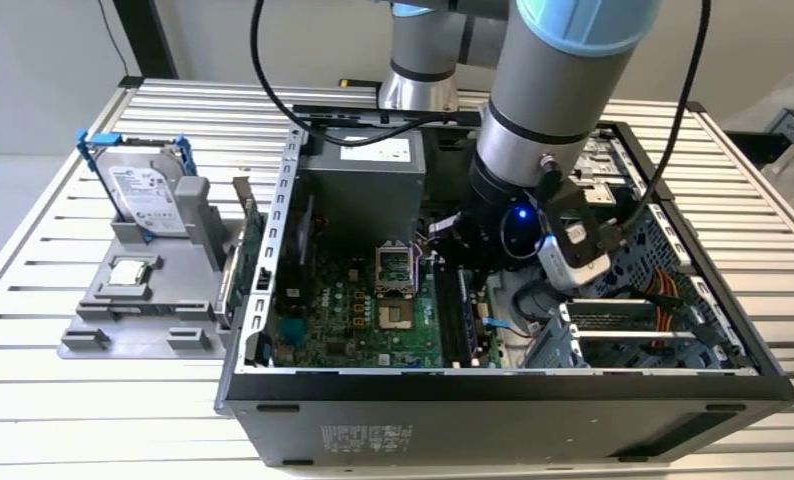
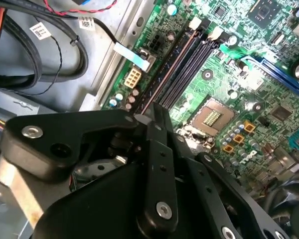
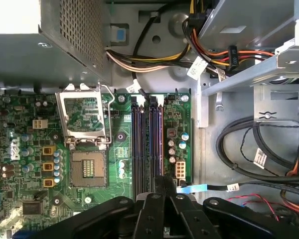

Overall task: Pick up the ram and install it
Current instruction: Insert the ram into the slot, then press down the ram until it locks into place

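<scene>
While the grey robot arm [image 1: 557, 110] reaches down into the open black computer case [image 1: 504, 400], there's plenty crowding it: the grey metal power-supply box [image 1: 364, 190] sits at the case's far edge, bundled black, yellow and red cables [image 3: 249, 149] coil along the drive-bay side, and a silver metal drive cage [image 1: 624, 320] stands just beside the wrist. On the slatted metal table [image 1: 50, 400], near the edge at the exterior view's left, a grey plastic fixture [image 1: 144, 320] carries the silver hard drive in its blue frame [image 1: 144, 185] and a small square silver processor chip [image 1: 130, 270], well apart from the action.

Down on the green motherboard [image 3: 25, 189], the empty square processor socket [image 3: 87, 169] lies just beside the long black memory slots [image 3: 139, 144]. The black gripper [image 3: 159, 180] hovers over the far part of those slots, its fingers [image 2: 157, 112] clenched together, nothing visibly pinched between them. The ram [image 3: 153, 144], a slim dark stick, appears to stand in the slot bank, running straight away from the gripper's tip; whether tip and stick touch, I cannot tell.
</scene>
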### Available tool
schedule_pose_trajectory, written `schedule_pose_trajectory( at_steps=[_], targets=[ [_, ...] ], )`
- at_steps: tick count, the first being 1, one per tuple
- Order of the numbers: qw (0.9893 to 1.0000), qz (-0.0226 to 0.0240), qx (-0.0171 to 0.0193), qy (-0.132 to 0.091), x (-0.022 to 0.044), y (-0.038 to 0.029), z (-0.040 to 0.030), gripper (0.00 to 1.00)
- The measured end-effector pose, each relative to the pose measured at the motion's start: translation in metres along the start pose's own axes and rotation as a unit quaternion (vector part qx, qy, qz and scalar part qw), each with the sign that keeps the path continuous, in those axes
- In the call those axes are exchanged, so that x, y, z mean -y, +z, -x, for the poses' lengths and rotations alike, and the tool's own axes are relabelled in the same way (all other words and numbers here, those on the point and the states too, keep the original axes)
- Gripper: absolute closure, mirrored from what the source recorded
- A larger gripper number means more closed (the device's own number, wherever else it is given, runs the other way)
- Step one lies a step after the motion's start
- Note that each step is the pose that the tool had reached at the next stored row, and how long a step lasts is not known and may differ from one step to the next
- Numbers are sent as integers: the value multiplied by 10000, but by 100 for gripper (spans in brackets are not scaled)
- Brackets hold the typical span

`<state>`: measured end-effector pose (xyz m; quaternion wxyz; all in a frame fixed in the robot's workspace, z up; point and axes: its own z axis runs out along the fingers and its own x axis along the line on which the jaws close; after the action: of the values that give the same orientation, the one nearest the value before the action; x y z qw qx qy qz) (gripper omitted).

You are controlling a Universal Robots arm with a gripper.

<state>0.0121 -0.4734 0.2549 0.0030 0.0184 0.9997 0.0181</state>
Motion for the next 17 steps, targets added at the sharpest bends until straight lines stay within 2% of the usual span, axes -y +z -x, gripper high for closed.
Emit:
schedule_pose_trajectory(
  at_steps=[17],
  targets=[
    [9999,161,-6,1,0,0,0,100]
  ],
)
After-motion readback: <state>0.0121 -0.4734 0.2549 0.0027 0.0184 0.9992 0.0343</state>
